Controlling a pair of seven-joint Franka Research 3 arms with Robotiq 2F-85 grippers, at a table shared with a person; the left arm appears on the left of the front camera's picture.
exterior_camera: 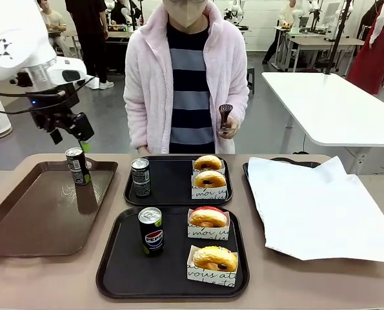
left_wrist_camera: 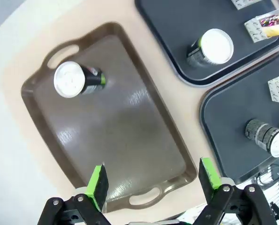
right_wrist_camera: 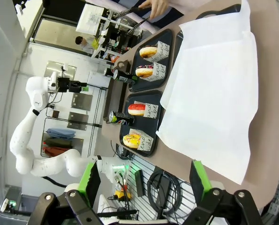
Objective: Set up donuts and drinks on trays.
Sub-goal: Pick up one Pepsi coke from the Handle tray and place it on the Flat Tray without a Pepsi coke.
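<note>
- Left gripper (left_wrist_camera: 151,183) hangs with jaws spread wide, empty, above the glossy brown tray (left_wrist_camera: 125,136).
- Slim grey-and-green aluminium can (exterior_camera: 78,166) stands upright there (long axis vertical, top up), at the tray's far end.
- Right gripper (right_wrist_camera: 143,185) is likewise released, holding nothing.

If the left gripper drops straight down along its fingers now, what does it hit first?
Most likely the bare floor of the brown tray. The left gripper is open, and the can on that tray stands well off its line.
</note>
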